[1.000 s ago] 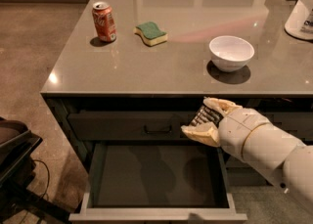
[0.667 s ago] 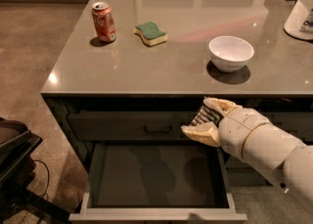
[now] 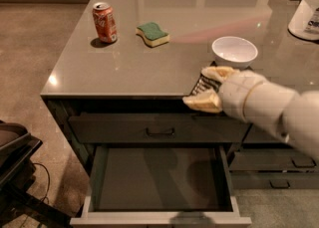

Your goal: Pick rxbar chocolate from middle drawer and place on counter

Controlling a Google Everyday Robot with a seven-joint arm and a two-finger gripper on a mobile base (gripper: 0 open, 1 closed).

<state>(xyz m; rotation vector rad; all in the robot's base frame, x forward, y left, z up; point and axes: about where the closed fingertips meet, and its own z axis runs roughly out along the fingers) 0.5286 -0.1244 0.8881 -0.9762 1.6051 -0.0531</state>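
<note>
My gripper (image 3: 203, 88) is at the counter's front edge, just left of my pale arm, which comes in from the right. It is shut on the rxbar chocolate (image 3: 201, 86), a small black wrapper with white lettering held between the tan fingers (image 3: 218, 72). The bar is level with the edge of the grey-brown counter (image 3: 129, 62). Below it the middle drawer (image 3: 159, 219) is pulled open, and its dark floor is bare.
On the counter stand a red soda can (image 3: 104, 22), a green-and-yellow sponge (image 3: 152, 33), a white bowl (image 3: 234, 51) just behind my gripper, and a white container (image 3: 306, 10) at the far right. Shut drawer fronts with bar handles (image 3: 159, 131) sit under the counter. A dark object (image 3: 15, 157) is on the floor at the left.
My gripper has risen with the bar from in front of the upper drawer front to the level of the counter's edge. Everything else is unmoved.
</note>
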